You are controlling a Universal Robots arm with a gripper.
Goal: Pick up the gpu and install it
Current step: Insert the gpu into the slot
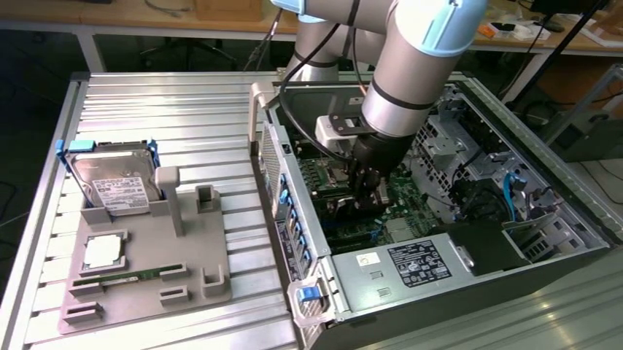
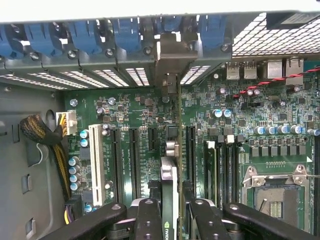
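In the exterior view my black hand (image 1: 362, 195) reaches down inside the open grey computer case (image 1: 545, 240), which stands on the ribbed metal counter (image 1: 156, 109) beside a grey parts tray (image 1: 146, 284). In the wrist view my fingers (image 2: 148, 220) are partly closed on the thin flat gpu card (image 2: 169, 200), held edge-on, upright, over the green motherboard (image 2: 240, 135), its silvery bracket (image 2: 170, 60) against the case's rear slot wall.

Ribbed shiny metal table (image 1: 175, 117)
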